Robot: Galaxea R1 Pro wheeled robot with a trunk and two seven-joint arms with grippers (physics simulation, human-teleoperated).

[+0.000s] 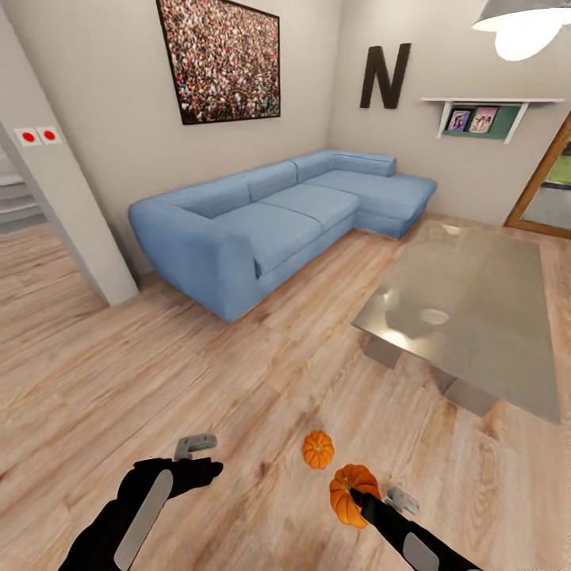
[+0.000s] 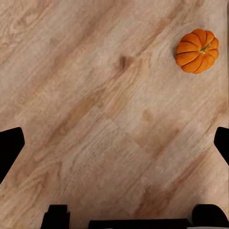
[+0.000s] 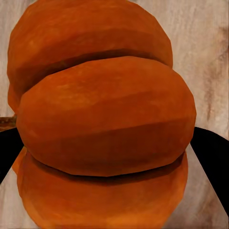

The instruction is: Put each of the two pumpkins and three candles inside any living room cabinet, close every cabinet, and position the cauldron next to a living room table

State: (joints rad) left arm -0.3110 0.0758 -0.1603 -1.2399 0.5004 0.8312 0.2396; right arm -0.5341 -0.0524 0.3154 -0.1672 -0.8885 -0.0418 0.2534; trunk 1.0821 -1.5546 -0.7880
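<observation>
Two orange ribbed pumpkins are near my grippers, low in the head view. One pumpkin [image 1: 318,450] [image 2: 197,50] rests on the wooden floor. My right gripper [image 1: 363,501] [image 3: 107,143] is shut on the other pumpkin [image 1: 351,488] [image 3: 105,114], whose body bulges between the black fingers [image 3: 212,157]. My left gripper [image 1: 196,446] [image 2: 114,143] hangs open over bare floor, to the left of the resting pumpkin and apart from it. The candles, the cabinet and the cauldron are out of view.
A glass-topped table [image 1: 476,317] stands ahead on the right. A blue corner sofa [image 1: 270,218] runs along the far wall. A white wall pillar [image 1: 71,222] juts in at the left. A doorway [image 1: 551,190] is at the far right.
</observation>
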